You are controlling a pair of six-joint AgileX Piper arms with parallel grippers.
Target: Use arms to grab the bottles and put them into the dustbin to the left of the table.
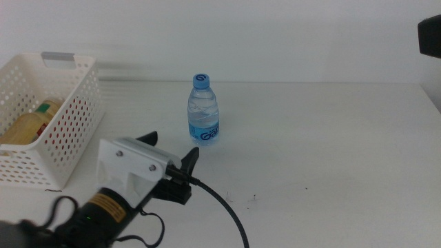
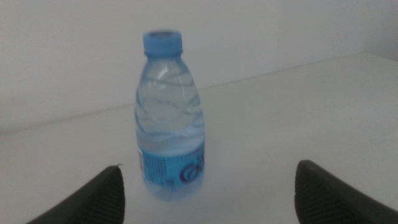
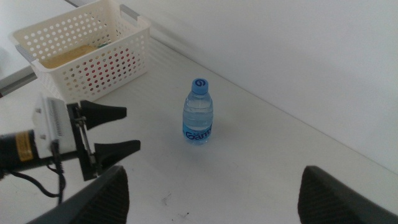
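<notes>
The clear water bottle point(image 1: 203, 110) with a blue cap stands upright mid-table; it also shows in the left wrist view point(image 2: 169, 118) and the right wrist view point(image 3: 198, 115). My left gripper point(image 1: 171, 148) is open and empty, just short of the bottle, jaws pointing at it point(image 2: 210, 168). It also shows in the right wrist view point(image 3: 129, 129). The white dustbin point(image 1: 76, 103) stands at the left with the yellow tea bottle point(image 1: 31, 124) lying inside; something red shows through its holes. My right gripper point(image 3: 214, 171) is open and empty, held high over the table.
The white table point(image 1: 324, 151) stretches to the right of the bottle, with a few dark specks. A black cable point(image 1: 227, 210) trails from the left arm toward the front edge. A dark part of the right arm point(image 1: 431, 34) shows at the top right.
</notes>
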